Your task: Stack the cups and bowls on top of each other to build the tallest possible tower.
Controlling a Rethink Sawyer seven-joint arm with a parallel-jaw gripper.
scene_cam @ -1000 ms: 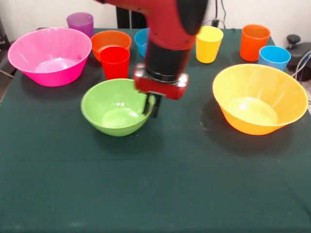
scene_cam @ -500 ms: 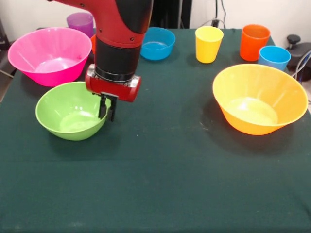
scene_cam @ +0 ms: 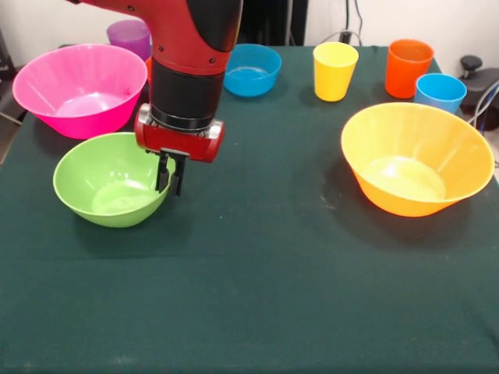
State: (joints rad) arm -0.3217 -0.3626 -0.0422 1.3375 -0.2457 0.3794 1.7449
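Table (scene_cam: 257,312): dark green cloth, no tower begun; every piece single on the cloth.

Arm (scene_cam: 191,47): red and black, down from 12 o'clock, left of centre.

Pink bowl (scene_cam: 78,89) at 10 o'clock, upright. Yellow-orange bowl (scene_cam: 417,160) at 3 o'clock, upright, well apart from the rest.

Green bowl (scene_cam: 109,181) at 9 o'clock, just below the pink bowl, upright, tilt not clear. Gripper (scene_cam: 169,173) pinched narrow on its right-hand rim, one finger inside the wall, one outside.

Blue bowl (scene_cam: 251,68) at 12 o'clock. Cups along the far edge: purple cup (scene_cam: 129,35) at 11, yellow cup (scene_cam: 335,70) at 1, orange cup (scene_cam: 408,66) and light blue cup (scene_cam: 440,92) toward 2. Red cup and small orange bowl hidden behind arm, if present.

Step judged: green bowl in hand by rim, being placed as a base or carried toward the pink bowl.

Next move calls for: level set-down, clean release without dragging the rim, then a cup fetched from the far row.
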